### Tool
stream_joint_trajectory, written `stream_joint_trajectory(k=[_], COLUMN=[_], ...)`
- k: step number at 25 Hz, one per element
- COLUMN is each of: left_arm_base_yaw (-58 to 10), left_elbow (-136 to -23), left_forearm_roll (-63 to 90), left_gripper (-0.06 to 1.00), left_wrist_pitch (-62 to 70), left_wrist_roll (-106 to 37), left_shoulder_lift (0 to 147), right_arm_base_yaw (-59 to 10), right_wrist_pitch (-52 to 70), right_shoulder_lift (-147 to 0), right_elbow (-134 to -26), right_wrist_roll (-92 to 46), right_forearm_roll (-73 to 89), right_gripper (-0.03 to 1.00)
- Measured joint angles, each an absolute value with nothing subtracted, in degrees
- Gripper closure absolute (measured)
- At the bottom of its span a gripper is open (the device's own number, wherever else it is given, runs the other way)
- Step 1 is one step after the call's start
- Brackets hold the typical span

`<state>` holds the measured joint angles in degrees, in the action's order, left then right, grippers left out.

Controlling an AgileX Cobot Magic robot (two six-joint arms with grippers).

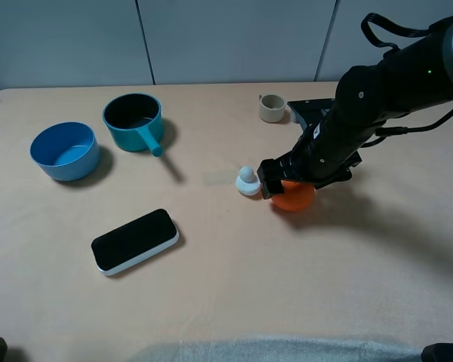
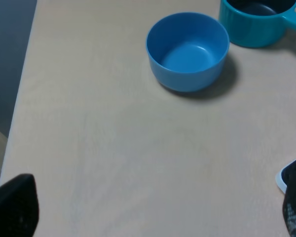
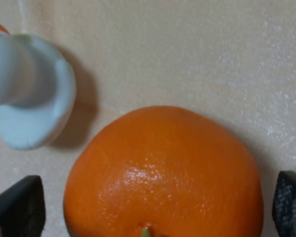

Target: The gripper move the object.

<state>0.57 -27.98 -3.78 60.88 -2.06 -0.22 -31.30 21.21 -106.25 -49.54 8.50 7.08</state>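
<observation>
The orange mandarin [image 1: 294,198] lies on the table right of centre, next to a small pale duck figure [image 1: 248,182]. My right gripper [image 1: 291,183] is low over the mandarin. In the right wrist view the mandarin [image 3: 163,173] fills the space between the two dark fingers, with a gap on each side, so the right gripper [image 3: 153,210] is open and straddles it. The duck [image 3: 24,94] stands just beside it. My left gripper [image 2: 153,212] is open and empty over bare table at the near left.
A blue bowl [image 1: 64,151] and a teal pot with a handle [image 1: 134,121] stand at the far left. A black phone [image 1: 134,241] lies near the front. A small grey cup [image 1: 272,108] stands at the back behind the right arm.
</observation>
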Motion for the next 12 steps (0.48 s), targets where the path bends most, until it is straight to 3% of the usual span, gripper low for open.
stream_joint_trajectory(k=[12], left_arm_base_yaw=[0.57], left_elbow=[-27.98], left_forearm_roll=[-3.78], left_gripper=[-0.05], left_wrist_pitch=[60.88], left_wrist_roll=[-2.06], left_shoulder_lift=[-0.22], right_arm_base_yaw=[-31.30], right_wrist_pitch=[23.12], right_shoulder_lift=[-103.57], right_elbow=[-49.64], right_wrist_roll=[8.50], right_forearm_roll=[8.75], right_gripper=[0.28])
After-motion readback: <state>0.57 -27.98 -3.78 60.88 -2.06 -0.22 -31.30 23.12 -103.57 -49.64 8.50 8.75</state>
